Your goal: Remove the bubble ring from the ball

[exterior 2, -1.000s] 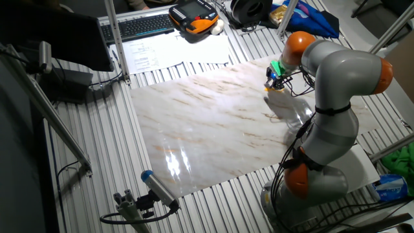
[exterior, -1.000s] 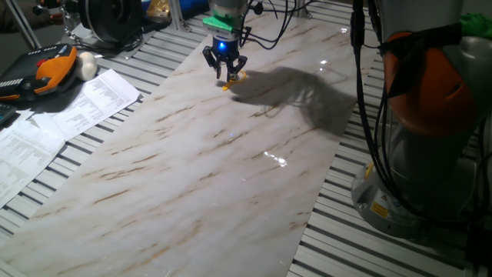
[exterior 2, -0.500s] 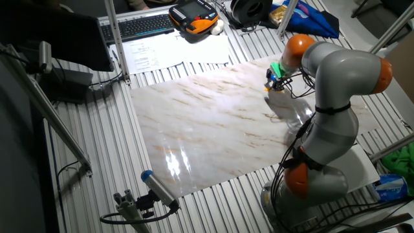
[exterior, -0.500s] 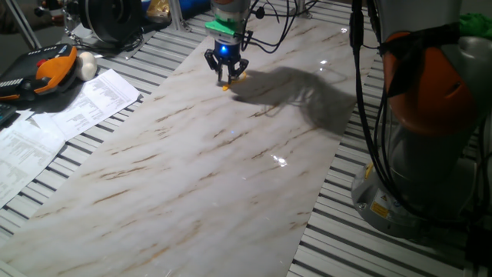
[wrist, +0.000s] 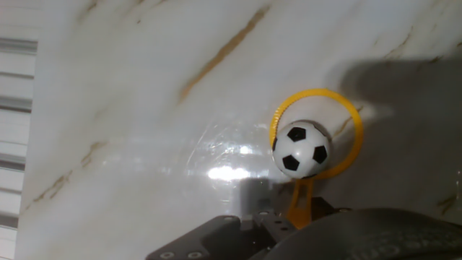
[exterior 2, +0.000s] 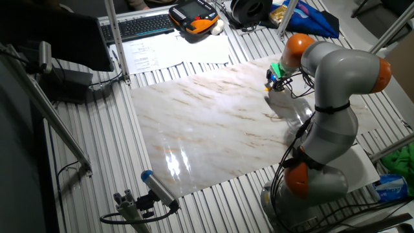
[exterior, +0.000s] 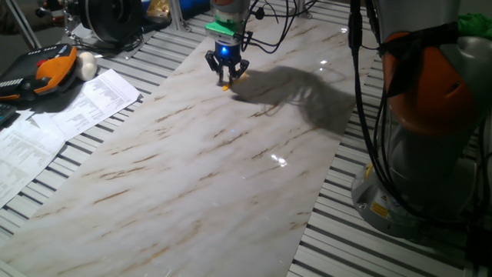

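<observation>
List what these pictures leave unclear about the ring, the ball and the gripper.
- Gripper state: too small in both fixed views; hand view shows only dark housing at the bottom edge.
- Bubble ring: handle end runs behind that housing, so any grip is unseen.
- Ball: its contact with the marble table is hidden beneath it; invisible in the fixed views.

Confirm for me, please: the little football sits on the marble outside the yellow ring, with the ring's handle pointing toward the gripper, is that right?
Not quite. The hand view shows the ball inside the bubble ring, not outside it: the yellow hoop runs all the way around the ball on the marble board. The rest holds: the ring's handle stub points toward the gripper at the bottom of that view.
</observation>
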You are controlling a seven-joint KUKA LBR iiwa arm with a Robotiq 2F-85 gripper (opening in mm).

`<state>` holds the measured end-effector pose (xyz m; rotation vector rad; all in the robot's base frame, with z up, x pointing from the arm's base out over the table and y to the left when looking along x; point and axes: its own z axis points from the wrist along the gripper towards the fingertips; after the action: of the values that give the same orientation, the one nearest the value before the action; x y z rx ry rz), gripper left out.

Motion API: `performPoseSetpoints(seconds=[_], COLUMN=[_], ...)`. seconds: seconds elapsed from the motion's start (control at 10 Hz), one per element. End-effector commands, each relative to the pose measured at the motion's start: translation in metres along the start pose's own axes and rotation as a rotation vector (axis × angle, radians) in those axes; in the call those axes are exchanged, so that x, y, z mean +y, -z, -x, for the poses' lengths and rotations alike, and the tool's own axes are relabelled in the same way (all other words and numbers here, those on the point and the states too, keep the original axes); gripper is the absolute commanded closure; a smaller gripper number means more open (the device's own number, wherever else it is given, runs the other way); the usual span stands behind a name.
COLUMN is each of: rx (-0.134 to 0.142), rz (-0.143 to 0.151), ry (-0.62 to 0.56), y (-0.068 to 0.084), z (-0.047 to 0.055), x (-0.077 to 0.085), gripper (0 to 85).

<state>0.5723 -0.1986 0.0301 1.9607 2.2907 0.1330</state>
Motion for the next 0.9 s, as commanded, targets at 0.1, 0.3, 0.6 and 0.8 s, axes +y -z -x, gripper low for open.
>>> performPoseSetpoints(seconds=[0.1, 0.3, 0.6, 0.8], rx=[0.000, -0.005, -0.011, -0.014], rz=[-0.002, -0.006, -0.019, -0.035], ry=[-0.001, -0.001, 0.005, 0.012], y=[-0.0021, -0.0030, -0.0047, -0.0067], z=[0.0001, 0.0005, -0.0001, -0.0004], x=[-0.0011, -0.0018, -0.0023, -0.0027], gripper=[51.0, 51.0, 51.0, 51.0])
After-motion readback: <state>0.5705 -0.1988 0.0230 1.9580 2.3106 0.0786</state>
